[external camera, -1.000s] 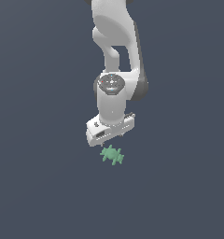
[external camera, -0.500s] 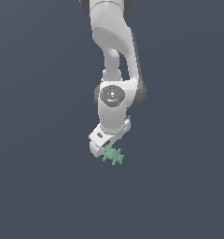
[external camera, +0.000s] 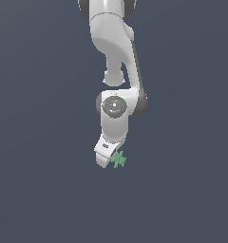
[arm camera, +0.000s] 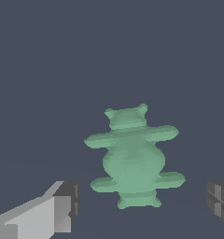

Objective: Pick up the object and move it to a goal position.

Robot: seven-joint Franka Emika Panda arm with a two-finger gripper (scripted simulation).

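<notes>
Now, in the exterior view, I see the white robot arm's jaws (external camera: 108,159) have dropped lower than a second ago and turned, so they reach the single small pale-green spiky object (external camera: 118,159) on the dark grey counter (external camera: 40,190); I judge the grasp is imminent. In the wrist view, that one object (arm camera: 132,158) lies between two fingertips (arm camera: 62,210), apart from both, so the jaws are spread wide, pinching nothing. One arm, one object; no goal marker shows.
</notes>
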